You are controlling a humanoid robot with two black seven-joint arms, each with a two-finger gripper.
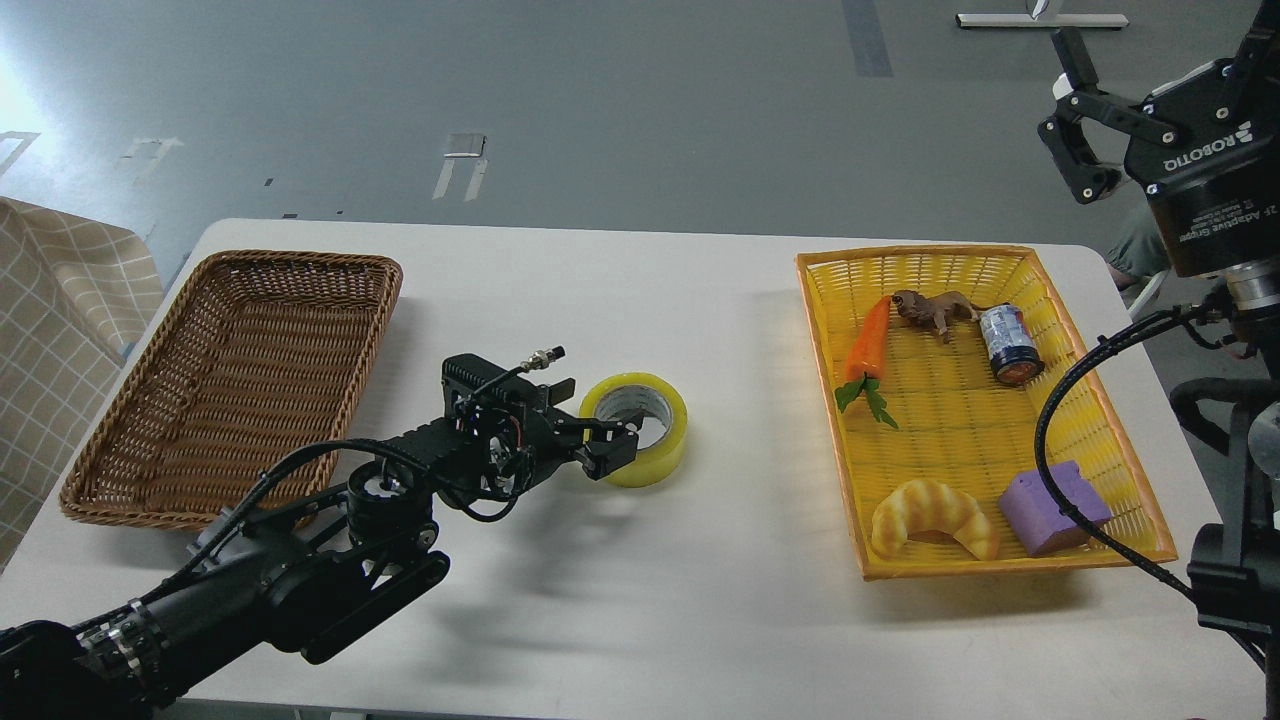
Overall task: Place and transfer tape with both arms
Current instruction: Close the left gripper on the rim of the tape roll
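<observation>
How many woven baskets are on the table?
2: an empty brown wicker basket at the table's left end, and a yellow plastic woven basket holding toys at its right end.

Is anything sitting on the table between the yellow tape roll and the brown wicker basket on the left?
Only the left gripper and its black arm, at the translucent yellow tape roll. Otherwise the white table toward the brown wicker basket shows no loose objects.

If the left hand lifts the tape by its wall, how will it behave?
The tape lies flat on the table, so it probably won't roll until tipped on edge. Its cardboard core suggests a stiff ring that should hold shape under a pinch. The glossy yellow side looks smooth, so it may slip. The left hand is at its near wall.
</observation>
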